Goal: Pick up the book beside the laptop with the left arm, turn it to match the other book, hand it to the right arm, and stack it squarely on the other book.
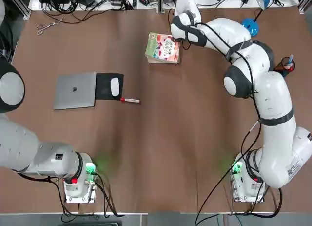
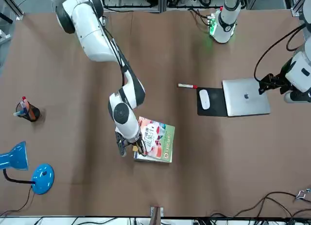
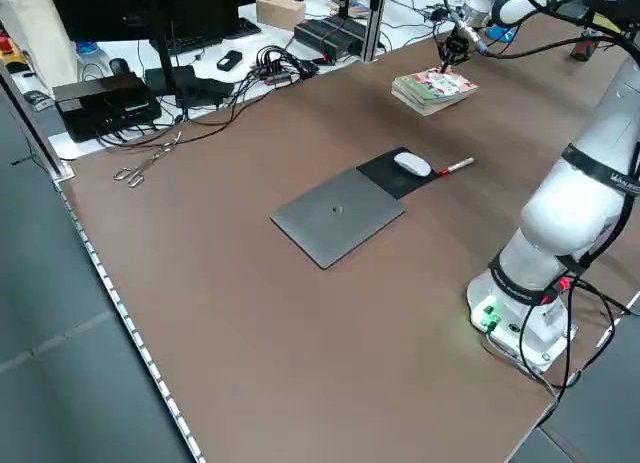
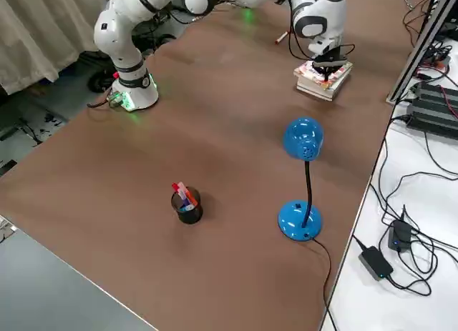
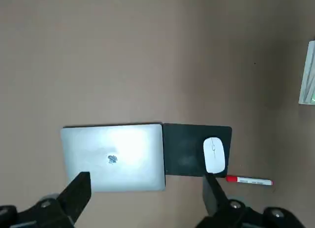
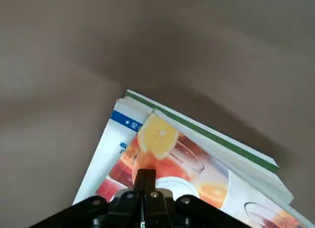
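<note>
Paperback rests on its mate, not yet square

The book [image 6: 160,134] lies flat on the other book [image 6: 106,144], towards the far side of the bench [image 1: 161,148], well to the right of the laptop [image 1: 75,92]. Their edges are out of line: a white corner with a blue band pokes out from under the illustrated cover.

The right pincer [image 6: 146,175] is closed with nothing between its tips, over the cover; whether it touches, I cannot tell. The left pincer [image 5: 146,177] stands wide and empty above the near side of the laptop.

The book should be light and fairly stiff when shut, but limp if caught by only a few leaves. Its printed cover looks smooth, so it will probably slide on the one beneath. That helps with squaring: small nudges of the closed tips against a spine or page edge should do, kept low so the lower book does not travel along. Pressing down hard would drag both, and could crease the cover.

If it must be lifted again, grip across the full thickness, well in from the edge near its middle, so it neither fans open nor droops.
</note>
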Robot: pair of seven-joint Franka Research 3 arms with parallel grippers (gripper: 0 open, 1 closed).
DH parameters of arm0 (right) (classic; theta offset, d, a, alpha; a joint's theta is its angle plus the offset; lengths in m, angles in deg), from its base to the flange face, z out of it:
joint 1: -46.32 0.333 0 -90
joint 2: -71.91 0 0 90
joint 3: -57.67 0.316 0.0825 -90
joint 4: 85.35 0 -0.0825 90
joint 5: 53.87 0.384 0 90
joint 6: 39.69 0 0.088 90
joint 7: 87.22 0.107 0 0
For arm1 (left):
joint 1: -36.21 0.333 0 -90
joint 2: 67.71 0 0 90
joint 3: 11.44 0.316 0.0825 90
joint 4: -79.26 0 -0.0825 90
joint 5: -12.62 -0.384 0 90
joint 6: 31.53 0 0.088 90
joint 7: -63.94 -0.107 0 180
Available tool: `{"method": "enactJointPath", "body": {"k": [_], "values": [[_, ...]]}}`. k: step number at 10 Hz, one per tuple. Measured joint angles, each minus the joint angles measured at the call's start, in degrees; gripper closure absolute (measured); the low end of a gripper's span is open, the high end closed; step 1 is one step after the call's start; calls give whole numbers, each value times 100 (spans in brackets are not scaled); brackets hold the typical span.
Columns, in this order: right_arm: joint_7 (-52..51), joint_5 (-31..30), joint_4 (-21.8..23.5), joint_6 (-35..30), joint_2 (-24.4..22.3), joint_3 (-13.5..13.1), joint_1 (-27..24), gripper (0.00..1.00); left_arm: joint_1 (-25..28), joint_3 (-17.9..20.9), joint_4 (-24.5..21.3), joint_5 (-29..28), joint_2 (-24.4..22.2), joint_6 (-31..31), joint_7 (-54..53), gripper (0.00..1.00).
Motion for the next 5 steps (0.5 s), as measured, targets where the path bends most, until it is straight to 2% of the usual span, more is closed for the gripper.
{"method": "enactJointPath", "body": {"k": [5], "values": [[-79, -87, 0, 38, 36, 1, 16, 99, 0, -1, 0, 0, 3, 0, 0, 0]]}}
